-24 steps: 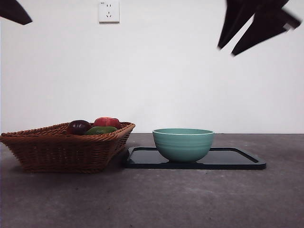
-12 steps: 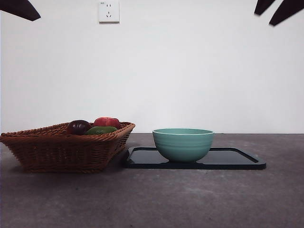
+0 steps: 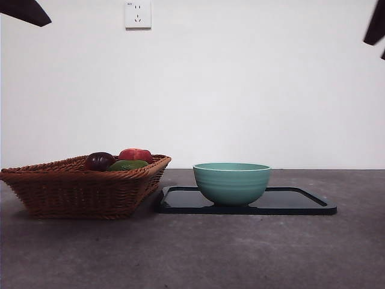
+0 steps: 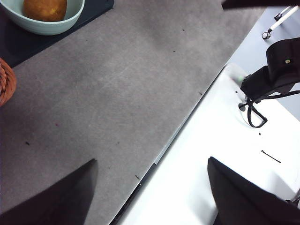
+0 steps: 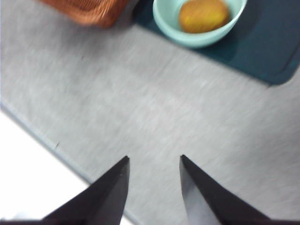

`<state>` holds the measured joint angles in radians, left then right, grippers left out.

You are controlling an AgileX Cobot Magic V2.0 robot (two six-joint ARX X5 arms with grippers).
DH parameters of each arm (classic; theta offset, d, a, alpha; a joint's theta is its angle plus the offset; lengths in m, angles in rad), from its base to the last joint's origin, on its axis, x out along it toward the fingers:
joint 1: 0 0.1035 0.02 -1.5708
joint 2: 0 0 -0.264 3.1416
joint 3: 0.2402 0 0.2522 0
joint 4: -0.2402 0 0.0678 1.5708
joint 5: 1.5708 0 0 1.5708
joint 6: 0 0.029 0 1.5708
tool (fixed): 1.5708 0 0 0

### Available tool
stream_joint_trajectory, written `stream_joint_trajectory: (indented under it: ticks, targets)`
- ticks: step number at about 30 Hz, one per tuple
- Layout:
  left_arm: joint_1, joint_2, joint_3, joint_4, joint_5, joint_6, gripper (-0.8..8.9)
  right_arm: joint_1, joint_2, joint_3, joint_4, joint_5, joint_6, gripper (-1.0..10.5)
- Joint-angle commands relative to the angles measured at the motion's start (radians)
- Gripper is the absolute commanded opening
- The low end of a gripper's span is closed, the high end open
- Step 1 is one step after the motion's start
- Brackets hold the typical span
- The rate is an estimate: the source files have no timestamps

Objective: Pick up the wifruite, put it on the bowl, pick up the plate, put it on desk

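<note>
the wifruite point(image 5: 203, 16) lies inside the bowl point(image 3: 231, 182), a dull brownish-orange oval that fills much of the hollow; from the front its skin is hidden behind the bowl's wall. the bowl is round and mint-green, glazed, with faint level ridges around its side and a paler rim. it stands on the tray point(image 3: 301, 203), a flat glossy black rectangle with a low raised lip and rounded corners, which rests on the desk point(image 3: 192, 253), a wide matte dark grey top with a slightly mottled grain.

just beside the tray sits a wicker basket point(image 3: 78, 189), brown woven cane with slanting sides. in it are a red apple point(image 3: 135, 155), a dark purple round fruit point(image 3: 99, 161) and something green point(image 3: 127, 165) between them.

the right gripper point(image 5: 152, 161) hangs over bare desk, well apart from the bowl, its two black tapering jaws set a little apart and holding nothing. the left gripper point(image 4: 150, 161) is over the desk's edge, its jaws spread wide and empty. from the front each arm shows only as a black tip at a top corner. a white wall socket point(image 3: 138, 14) is on the plain wall behind.
</note>
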<state>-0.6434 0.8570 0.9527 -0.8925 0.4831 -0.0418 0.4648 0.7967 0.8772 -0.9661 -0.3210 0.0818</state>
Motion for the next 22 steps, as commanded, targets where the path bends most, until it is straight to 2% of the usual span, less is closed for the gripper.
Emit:
stream_joint_trajectory:
  ticks: [1,4,22]
  targets:
    - [-0.005,0.005,0.009,0.006,0.008,0.012,3.75,0.011,-0.031,-0.036,0.027,-0.048,-0.003,1.7]
    - [-0.005,0.005,0.009,0.007,0.008,0.012,3.75,0.011,-0.059,-0.061,0.038,-0.078,0.008,1.7]
    - [-0.005,0.005,0.009,0.006,0.008,0.012,3.75,0.011,-0.067,-0.062,0.039,-0.079,0.011,1.7]
